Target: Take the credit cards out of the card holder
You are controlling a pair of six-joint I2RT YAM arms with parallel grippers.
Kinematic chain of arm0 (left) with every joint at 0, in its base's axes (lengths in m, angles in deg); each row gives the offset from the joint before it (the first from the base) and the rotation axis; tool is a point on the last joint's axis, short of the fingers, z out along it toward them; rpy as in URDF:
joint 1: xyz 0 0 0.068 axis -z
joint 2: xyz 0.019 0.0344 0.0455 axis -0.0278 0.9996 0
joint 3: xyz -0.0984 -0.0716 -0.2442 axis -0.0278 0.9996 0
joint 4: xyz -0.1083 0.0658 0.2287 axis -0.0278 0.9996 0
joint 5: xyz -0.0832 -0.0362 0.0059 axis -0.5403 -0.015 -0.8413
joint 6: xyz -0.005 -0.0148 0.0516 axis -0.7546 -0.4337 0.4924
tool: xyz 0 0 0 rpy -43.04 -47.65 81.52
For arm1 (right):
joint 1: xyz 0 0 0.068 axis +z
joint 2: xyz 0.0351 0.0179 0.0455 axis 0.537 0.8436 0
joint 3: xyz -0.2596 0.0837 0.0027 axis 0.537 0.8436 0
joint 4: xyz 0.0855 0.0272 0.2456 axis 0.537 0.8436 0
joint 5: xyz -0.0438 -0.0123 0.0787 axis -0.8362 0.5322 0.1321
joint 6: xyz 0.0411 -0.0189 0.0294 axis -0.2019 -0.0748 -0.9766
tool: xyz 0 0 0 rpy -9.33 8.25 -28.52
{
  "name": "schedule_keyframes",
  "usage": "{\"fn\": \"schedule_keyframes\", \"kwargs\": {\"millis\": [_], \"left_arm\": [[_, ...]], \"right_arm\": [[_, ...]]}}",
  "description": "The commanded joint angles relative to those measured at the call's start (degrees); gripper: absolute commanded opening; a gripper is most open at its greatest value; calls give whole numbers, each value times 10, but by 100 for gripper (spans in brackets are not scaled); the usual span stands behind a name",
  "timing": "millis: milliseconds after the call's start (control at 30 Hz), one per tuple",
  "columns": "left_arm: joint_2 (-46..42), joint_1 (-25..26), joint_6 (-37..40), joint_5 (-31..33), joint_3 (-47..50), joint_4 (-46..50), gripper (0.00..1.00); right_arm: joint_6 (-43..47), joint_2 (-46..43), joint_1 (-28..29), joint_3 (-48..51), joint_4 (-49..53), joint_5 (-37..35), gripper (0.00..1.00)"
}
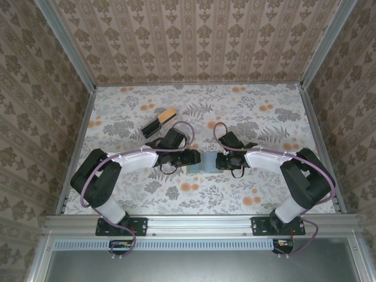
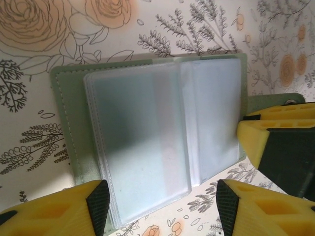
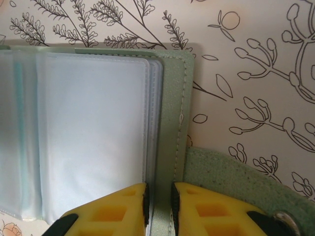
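The card holder (image 1: 205, 163) lies open on the floral table between my two grippers, a grey-green cover (image 2: 69, 123) with frosted clear sleeves (image 2: 147, 132) inside. The left gripper (image 2: 161, 201) is open, its fingertips (image 2: 96, 204) standing either side of the sleeves' near edge without touching them. My right gripper (image 3: 160, 206) is shut on the holder's green cover edge (image 3: 172, 108) beside the sleeves (image 3: 93, 132). The credit cards are hidden; I cannot make any out through the frosted plastic. In the top view the left gripper (image 1: 194, 157) and right gripper (image 1: 219, 161) meet at the holder.
A black-and-orange block (image 1: 158, 122) lies behind the left arm. The holder's closing strap (image 3: 236, 182) with its snap sticks out to the right under my right fingers. Patterned walls enclose the table (image 1: 264, 117) on three sides.
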Motion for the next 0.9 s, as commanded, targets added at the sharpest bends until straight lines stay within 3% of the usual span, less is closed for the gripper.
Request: {"fn": "schedule_keyframes", "kwargs": {"millis": [0, 467, 867], "left_arm": [[16, 4, 7, -13, -10, -1, 62], [39, 5, 3, -30, -11, -14, 61], [31, 5, 9, 0, -16, 22, 60]], "right_arm": [[-9, 25, 11, 13, 0, 2, 23], [-9, 27, 13, 11, 0, 3, 23], [-9, 33, 13, 10, -2, 3, 23]]}}
